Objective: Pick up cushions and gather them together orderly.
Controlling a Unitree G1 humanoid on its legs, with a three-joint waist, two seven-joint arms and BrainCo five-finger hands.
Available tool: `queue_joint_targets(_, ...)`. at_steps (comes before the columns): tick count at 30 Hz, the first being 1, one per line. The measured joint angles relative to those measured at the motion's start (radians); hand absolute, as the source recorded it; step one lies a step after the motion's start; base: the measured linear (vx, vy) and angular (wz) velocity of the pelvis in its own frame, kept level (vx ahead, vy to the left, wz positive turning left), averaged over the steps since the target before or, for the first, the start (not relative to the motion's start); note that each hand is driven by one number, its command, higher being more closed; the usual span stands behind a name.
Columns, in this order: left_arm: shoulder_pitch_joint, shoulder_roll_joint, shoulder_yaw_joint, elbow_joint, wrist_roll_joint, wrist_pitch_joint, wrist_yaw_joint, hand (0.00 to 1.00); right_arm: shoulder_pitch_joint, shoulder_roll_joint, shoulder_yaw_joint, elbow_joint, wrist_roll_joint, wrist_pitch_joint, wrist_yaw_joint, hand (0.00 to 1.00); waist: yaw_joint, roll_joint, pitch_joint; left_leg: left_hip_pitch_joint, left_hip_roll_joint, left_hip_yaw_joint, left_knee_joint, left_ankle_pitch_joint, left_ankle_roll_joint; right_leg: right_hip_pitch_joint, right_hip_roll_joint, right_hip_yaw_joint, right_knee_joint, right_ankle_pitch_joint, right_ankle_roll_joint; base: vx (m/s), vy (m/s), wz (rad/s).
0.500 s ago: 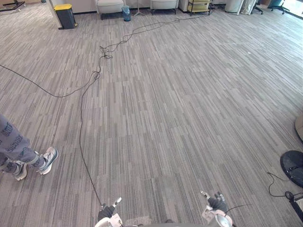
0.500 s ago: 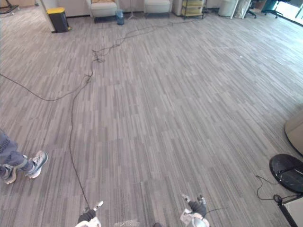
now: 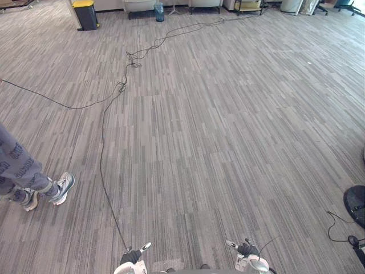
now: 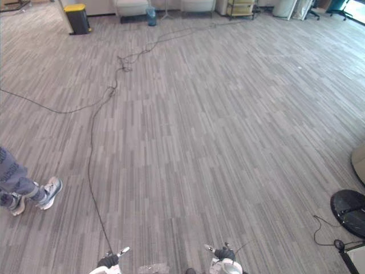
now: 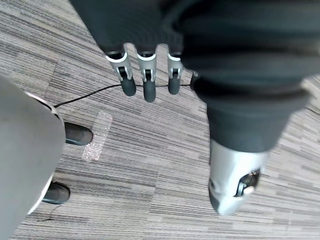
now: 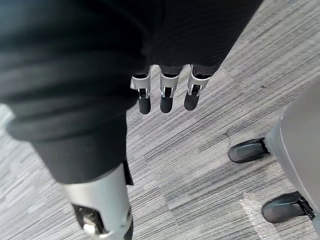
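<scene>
Closest in, low over the grey striped carpet (image 3: 228, 142): left hand (image 5: 148, 82) and right hand (image 6: 167, 95), fingers straight and slack, gripping nothing. Off to the left, a person's shoes (image 3: 57, 189), near enough to clip on a leftward turn. Off to the right, a black round base (image 4: 349, 205) with a thin cord (image 4: 317, 227) beside it. Just beyond, a tan rounded edge (image 4: 360, 162) at the border, possibly a cushion, too cropped to tell. Likely hazards: stepping that way and snagging the cord or base; bending for a shape that proves no cushion. Farthest, by the wall, a yellow-lidded bin (image 3: 86, 14) and pale armchairs (image 4: 132, 7), a long walk for any search there.
</scene>
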Motion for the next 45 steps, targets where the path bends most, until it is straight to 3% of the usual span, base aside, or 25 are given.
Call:
queue_joint_targets(27,-0.023,0.017,-0.080,0.020,0.071,0.018,-0.008,0.00,-0.016,-0.032,-0.111,0.057,0.047,0.012,0.007,0.00,-0.022,0.015,0.040,-0.010,-0.012,-0.044,-0.034,0.035,0.011,-0.021,-0.010,-0.044,0.024,-0.014,0.000,-0.02,-0.008,0.05)
queue_joint_targets(30,-0.028,0.014,-0.067,0.018,0.061,0.017,-0.010,0.00,-0.021,-0.031,-0.124,0.048,0.051,0.007,0.008,0.00,-0.023,0.023,0.049,-0.024,-0.008,-0.039,-0.033,0.034,0.008,-0.081,-0.011,-0.045,0.120,-0.066,-0.007,0.01,-0.009,0.01)
queue_joint_targets(32,-0.030,0.010,-0.042,0.014,0.061,0.017,-0.015,0.00,-0.014,-0.022,-0.131,0.027,0.059,0.007,0.008,0.00,-0.023,0.016,0.054,-0.038,-0.009,-0.033,-0.011,0.018,-0.013,-0.122,-0.021,-0.047,0.204,-0.118,-0.011,0.05,-0.035,0.04)
queue_joint_targets(34,-0.033,0.008,-0.017,-0.015,0.061,0.017,-0.016,0.00,-0.009,-0.010,-0.129,0.004,0.077,0.003,0.009,0.00,-0.021,-0.001,0.070,-0.078,-0.009,-0.017,0.096,-0.038,-0.037,-0.151,-0.037,-0.047,0.287,-0.172,-0.020,0.06,-0.071,0.09)
queue_joint_targets(36,-0.045,-0.003,0.033,-0.066,0.052,0.015,-0.021,0.00,0.007,0.011,-0.111,-0.036,0.089,-0.003,0.008,0.00,-0.022,-0.020,0.093,-0.234,0.021,0.057,0.467,-0.126,-0.044,-0.143,-0.059,-0.058,0.324,-0.232,-0.035,0.01,-0.106,0.24)
queue_joint_targets(37,-0.045,-0.007,0.040,-0.077,0.050,0.014,-0.022,0.00,0.010,0.011,-0.104,-0.044,0.091,-0.003,0.008,0.00,-0.021,-0.022,0.095,-0.269,0.035,0.075,0.543,-0.132,-0.044,-0.138,-0.059,-0.058,0.327,-0.237,-0.041,0.07,-0.091,0.13)
queue_joint_targets(38,-0.039,-0.015,0.049,-0.101,0.033,0.010,-0.024,0.00,0.017,0.009,-0.080,-0.065,0.099,-0.004,0.008,0.00,-0.016,-0.020,0.097,-0.340,0.084,0.131,0.693,-0.156,-0.036,-0.120,-0.056,-0.066,0.328,-0.249,-0.055,0.18,-0.053,0.05)
queue_joint_targets(41,-0.037,-0.025,0.045,-0.120,0.011,0.000,-0.027,0.00,0.018,-0.002,-0.052,-0.067,0.119,-0.003,0.007,0.00,-0.019,-0.008,0.095,-0.407,0.150,0.190,0.709,-0.188,-0.032,-0.063,-0.060,-0.075,0.316,-0.276,-0.040,0.23,-0.003,0.10)
queue_joint_targets(43,-0.038,-0.025,0.040,-0.120,-0.008,-0.006,-0.027,0.00,0.011,0.003,-0.052,-0.067,0.119,-0.003,0.006,0.00,-0.011,-0.011,0.094,-0.440,0.143,0.203,0.617,-0.183,-0.034,-0.019,-0.082,-0.072,0.275,-0.280,-0.025,0.44,0.109,-0.02)
queue_joint_targets(45,-0.049,-0.028,0.036,-0.123,-0.014,-0.008,-0.027,0.00,-0.002,0.004,-0.052,-0.067,0.119,-0.003,0.006,0.00,0.007,-0.014,0.093,-0.483,0.115,0.204,0.496,-0.122,-0.043,0.022,-0.115,-0.062,0.210,-0.276,-0.001,0.45,0.181,-0.21)
